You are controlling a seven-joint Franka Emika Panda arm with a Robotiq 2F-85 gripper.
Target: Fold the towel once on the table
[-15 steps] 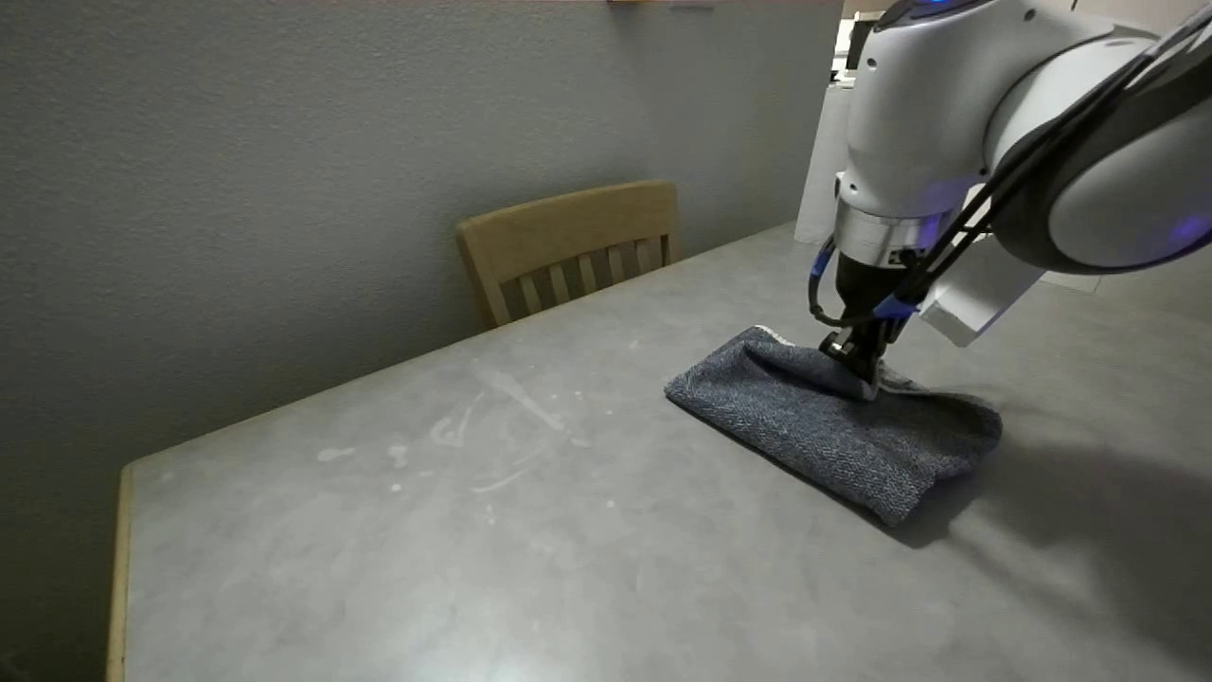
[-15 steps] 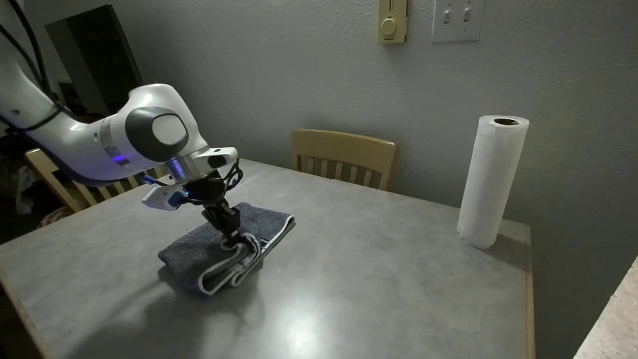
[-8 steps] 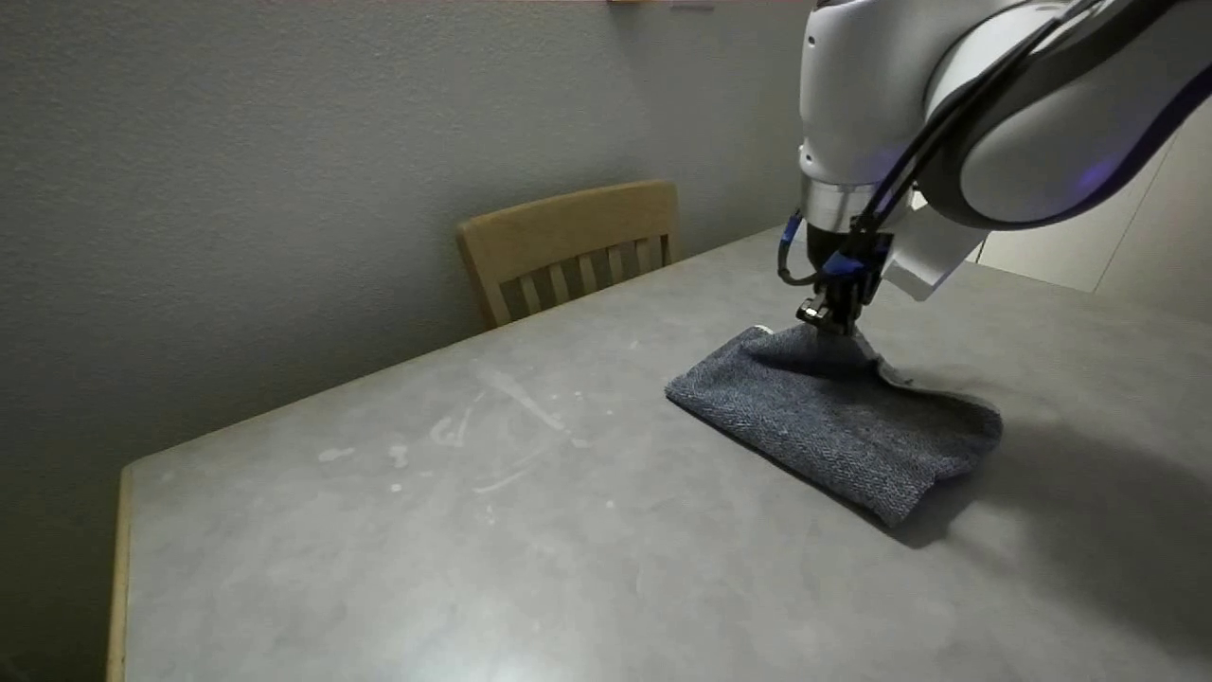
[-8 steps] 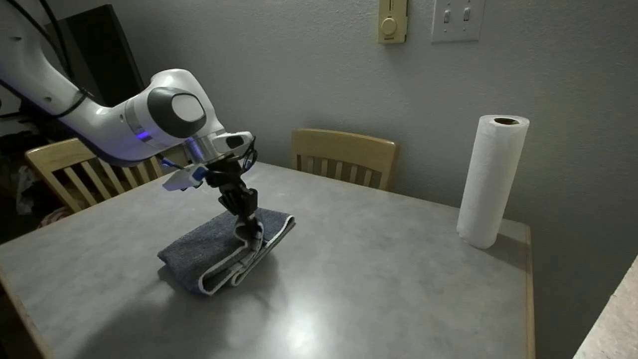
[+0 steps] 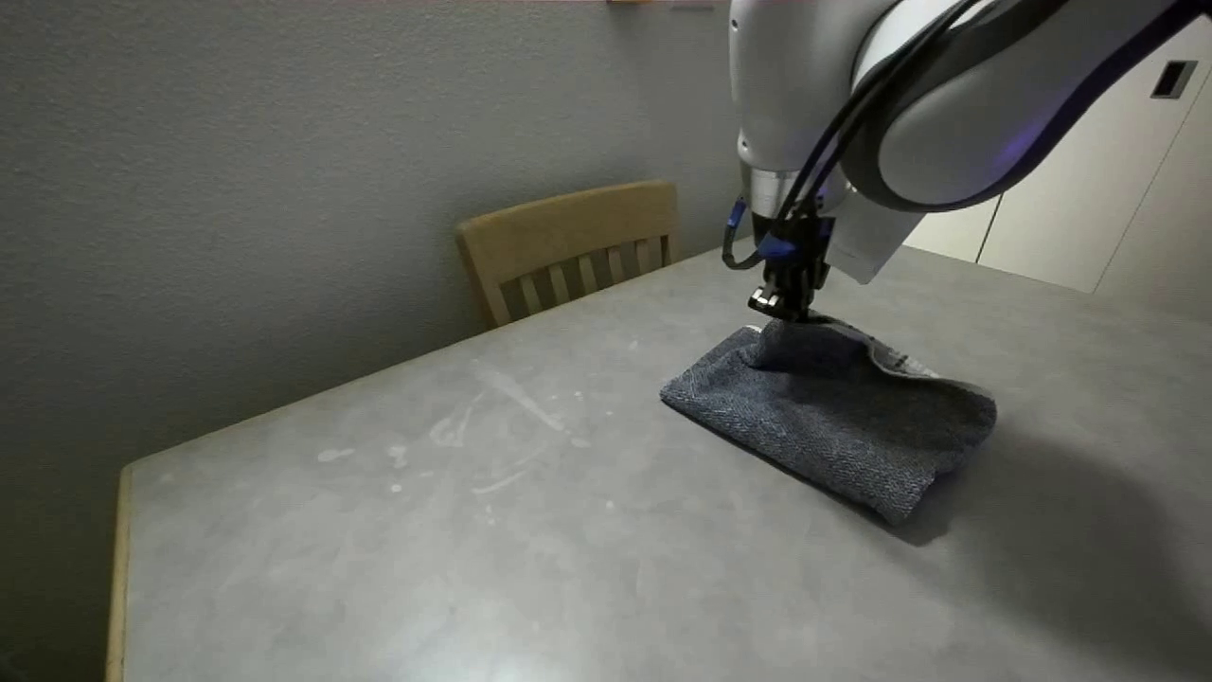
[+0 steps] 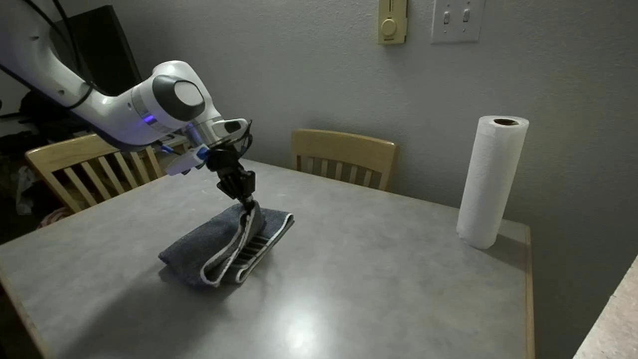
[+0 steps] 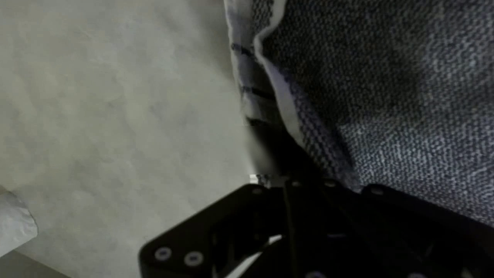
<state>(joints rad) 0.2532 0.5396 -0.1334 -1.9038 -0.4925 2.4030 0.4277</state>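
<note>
The pincer (image 6: 247, 202) holds a gathered edge of cloth, its tips together on the fabric; the wrist view is too dark at the tips to show the depth of the bite.

The counter (image 6: 379, 289) carries the work. Treat its surface as the lower limit of travel; do not press the tips into it.

The terry towel (image 5: 833, 436) lies on the counter directly below the pincer, partly doubled, with one edge raised into the grip. The single fold is judged to be under way, with the final lay-down outstanding.

The upper layer (image 7: 405, 77) arches up to the grip. Use only enough height to clear the lower layer (image 6: 273, 222); terry is likely to catch on terry and drag the base out of position.

The striped border (image 6: 255, 245) of the lower layer is exposed. Carry the held edge over it on a low, level path, without pulling the arch taut.

The upper hem (image 7: 285, 102) stands back from the lower hem (image 7: 237, 31). Align the two, lower until the cloth touches, then part the tips slowly and withdraw straight up. A sideways exit could snag the fabric and disturb the fold.
</note>
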